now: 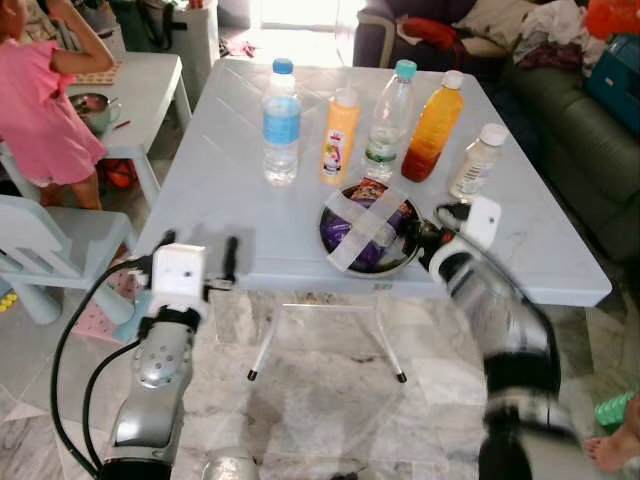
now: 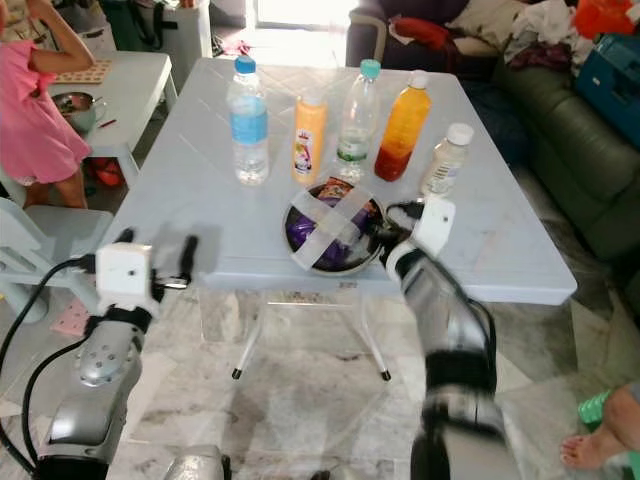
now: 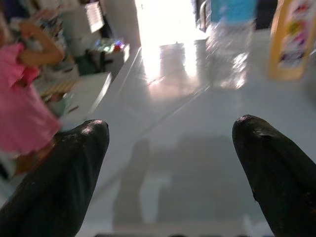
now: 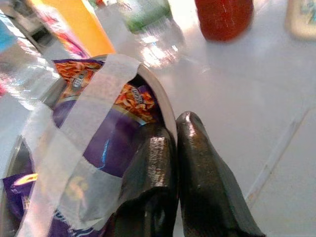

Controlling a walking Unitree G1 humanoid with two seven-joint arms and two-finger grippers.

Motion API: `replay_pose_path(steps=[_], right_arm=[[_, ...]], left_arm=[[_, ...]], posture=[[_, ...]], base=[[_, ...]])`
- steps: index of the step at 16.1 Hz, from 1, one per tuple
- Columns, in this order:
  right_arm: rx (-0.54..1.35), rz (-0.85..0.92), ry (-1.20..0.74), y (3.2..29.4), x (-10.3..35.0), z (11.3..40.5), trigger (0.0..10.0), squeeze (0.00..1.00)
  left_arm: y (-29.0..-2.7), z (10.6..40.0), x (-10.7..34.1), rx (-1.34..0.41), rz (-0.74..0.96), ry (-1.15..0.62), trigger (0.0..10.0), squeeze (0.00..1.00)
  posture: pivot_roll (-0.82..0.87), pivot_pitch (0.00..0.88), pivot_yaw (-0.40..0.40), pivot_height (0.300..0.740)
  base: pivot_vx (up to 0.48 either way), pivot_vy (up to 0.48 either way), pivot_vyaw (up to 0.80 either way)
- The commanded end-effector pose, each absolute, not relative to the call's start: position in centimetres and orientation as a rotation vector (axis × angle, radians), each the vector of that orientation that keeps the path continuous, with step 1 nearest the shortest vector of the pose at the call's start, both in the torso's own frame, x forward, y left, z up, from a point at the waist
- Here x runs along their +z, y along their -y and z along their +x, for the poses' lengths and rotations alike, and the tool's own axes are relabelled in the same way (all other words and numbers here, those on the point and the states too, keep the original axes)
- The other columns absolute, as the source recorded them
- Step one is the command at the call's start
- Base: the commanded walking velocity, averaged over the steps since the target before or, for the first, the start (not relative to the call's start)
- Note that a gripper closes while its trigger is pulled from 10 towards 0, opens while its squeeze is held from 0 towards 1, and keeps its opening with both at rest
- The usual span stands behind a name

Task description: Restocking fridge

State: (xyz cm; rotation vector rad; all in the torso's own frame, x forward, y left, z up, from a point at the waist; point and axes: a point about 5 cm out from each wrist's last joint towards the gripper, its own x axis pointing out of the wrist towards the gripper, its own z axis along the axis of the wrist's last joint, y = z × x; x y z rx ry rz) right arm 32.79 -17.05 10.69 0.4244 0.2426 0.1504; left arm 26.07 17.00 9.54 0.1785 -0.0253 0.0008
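Note:
A metal bowl (image 1: 338, 257) holding a purple snack bag under crossed white tape sits near the front edge of the pale table (image 1: 240, 200). My right gripper (image 1: 416, 233) is shut on the bowl's right rim (image 4: 163, 103), one finger inside and one outside. Behind the bowl stands a row of bottles: blue-label water (image 1: 281, 122), yellow-orange drink (image 1: 340, 137), clear teal-capped bottle (image 1: 388, 120), orange juice (image 1: 433, 128), small white bottle (image 1: 476, 162). My left gripper (image 1: 198, 250) hovers open over the table's front left edge, its fingers (image 3: 64, 173) holding nothing.
A person in pink (image 1: 40, 100) stands at a small white table (image 1: 140, 80) on the left, with a pale chair (image 1: 50, 240) nearer me. A dark sofa (image 1: 590, 140) with clothes runs along the right. A bare foot (image 1: 610, 450) rests on the floor at right.

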Motion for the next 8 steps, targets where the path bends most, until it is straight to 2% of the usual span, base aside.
replay_pose_path(steps=[1, 4, 5, 8], right_arm=[[0.148, 0.375, -0.159, 17.0, 11.9, 32.3, 0.0, 0.0], [0.119, 0.318, -0.09, 16.5, 12.0, 30.0, 0.0, 0.0], [0.102, 0.315, -0.073, 16.3, 12.1, 29.2, 10.0, 0.0], [0.1, 0.29, -0.035, 15.3, 12.5, 28.0, 10.0, 0.0]], left_arm=[[-17.3, 26.1, 9.1, 0.027, 0.198, -0.001, 10.0, 0.0], [-18.5, 26.4, 8.7, 0.084, 0.226, -0.008, 10.0, 0.0], [-19.0, 26.4, 8.3, 0.116, 0.226, -0.032, 10.0, 0.0], [-18.9, 26.2, 7.5, 0.13, 0.22, -0.063, 10.0, 0.0]], posture=[[0.08, 0.0, -0.037, 0.74], [0.06, 0.0, -0.013, 0.74], [0.05, 0.0, -0.004, 0.74], [0.03, 0.0, 0.009, 0.74]], base=[[0.0, 0.0, 0.0], [0.0, 0.0, 0.0], [0.0, 0.0, 0.0], [0.0, 0.0, 0.0]])
